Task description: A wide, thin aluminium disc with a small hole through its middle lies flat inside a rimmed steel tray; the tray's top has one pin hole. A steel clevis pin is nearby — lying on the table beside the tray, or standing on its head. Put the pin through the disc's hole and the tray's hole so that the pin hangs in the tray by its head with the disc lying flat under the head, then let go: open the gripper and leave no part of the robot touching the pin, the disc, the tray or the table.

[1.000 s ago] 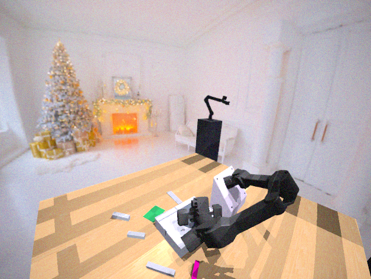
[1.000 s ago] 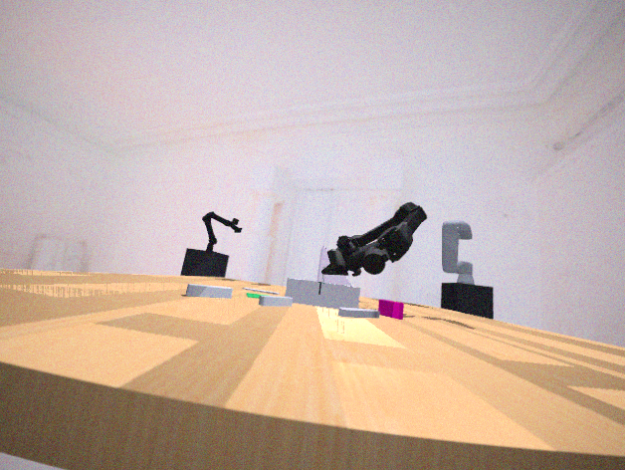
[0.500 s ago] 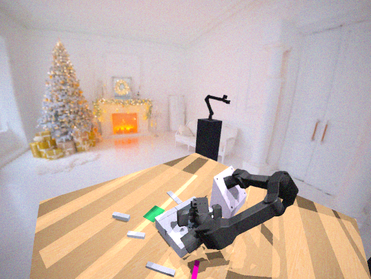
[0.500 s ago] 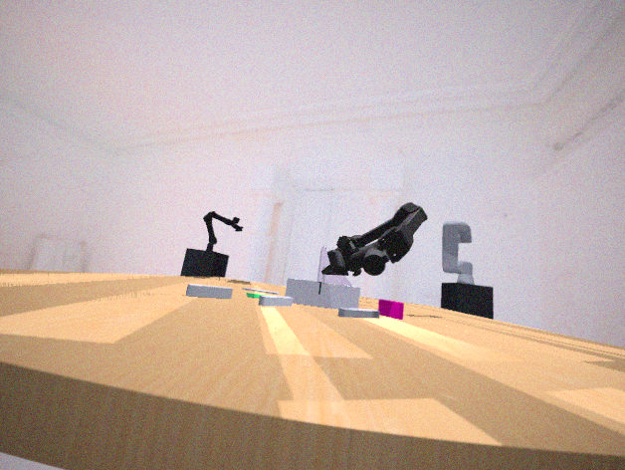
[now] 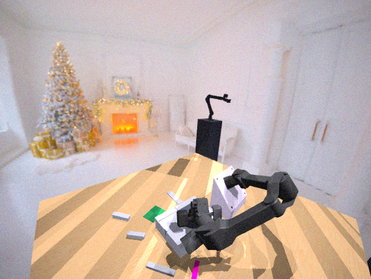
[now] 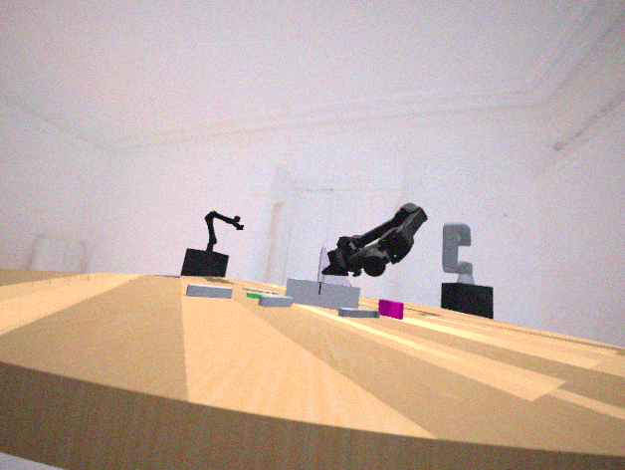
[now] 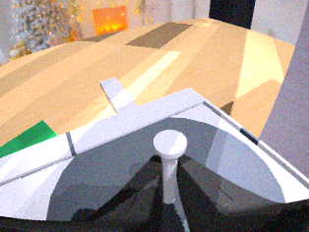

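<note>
gripper: (image 5: 194, 223) (image 6: 333, 270) (image 7: 169, 164) was low over the tray, fingers pinching the pin just below its head.
pin: (image 7: 170, 143) was upright in the grip, head up above the fingertips. Couldn't tell whether its lower end was in a hole; fingers hid it.
disc: (image 7: 246, 167) lay flat in the tray, under and around the gripper.
tray: (image 5: 172, 240) (image 6: 303, 294) (image 7: 148, 113) was below the gripper, rim running round the disc.
white panel: (image 5: 221, 193) (image 6: 321, 262) (image 7: 290, 113) stood slanted beside the tray, right of the gripper in top view.
green square: (image 5: 153, 213) (image 6: 252, 295) (image 7: 30, 138) was flat on the table, left of the gripper in top view.
grey bars: one (image 5: 173, 197) (image 6: 260, 290) (image 7: 117, 93) lay past the tray, beyond the gripper in wrist view; three more were left and front-left of it in top view.
magenta block: (image 5: 195, 269) (image 6: 390, 309) was in front of the gripper in top view, apart from the tray.
second arm: (image 5: 210, 106) (image 6: 211, 229) stood on a black pedestal, well apart behind the gripper in top view.
</note>
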